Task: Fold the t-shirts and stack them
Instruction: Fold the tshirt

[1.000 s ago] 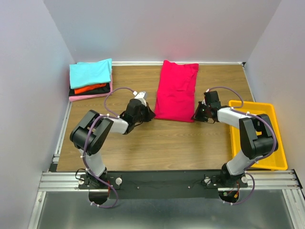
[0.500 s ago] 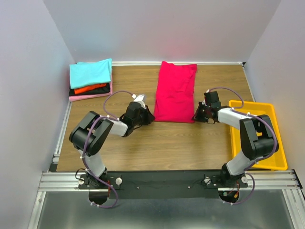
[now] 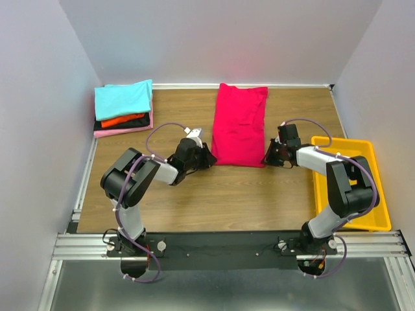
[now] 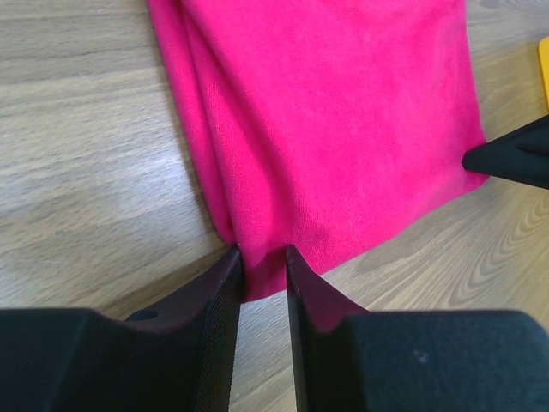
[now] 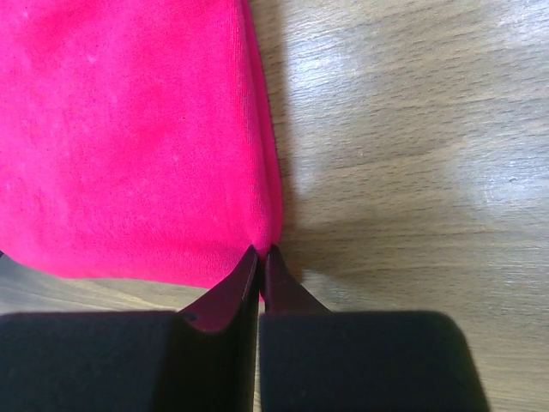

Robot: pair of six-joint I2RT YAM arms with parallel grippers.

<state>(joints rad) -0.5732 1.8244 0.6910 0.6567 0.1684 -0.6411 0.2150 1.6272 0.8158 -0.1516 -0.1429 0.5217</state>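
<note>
Status: crimson t-shirt (image 3: 238,126) is laid flat on the table (image 3: 214,194), folded into a long strip that runs from centre toward 12 o'clock in the top view. At the strip's 7 o'clock corner the left gripper (image 3: 206,157) is set. In its wrist view the fingers (image 4: 225,283) are seen parted, with the cloth corner lying loose in the gap, not clamped. At the 5 o'clock corner the right gripper (image 3: 267,157) is set. Its fingers (image 5: 244,275) are pressed nearly together, and the corner's edge is pinched at the tips. Both corners are seen down on the wood.

Folded stack is placed at 10 o'clock, well apart: cyan t-shirt (image 3: 123,98) on top, orange-red t-shirt (image 3: 123,120) and black t-shirt (image 3: 144,121) under it, pink t-shirt (image 3: 120,131) at the bottom. At 4 o'clock the yellow bin (image 3: 382,194) is placed beside the right arm.
</note>
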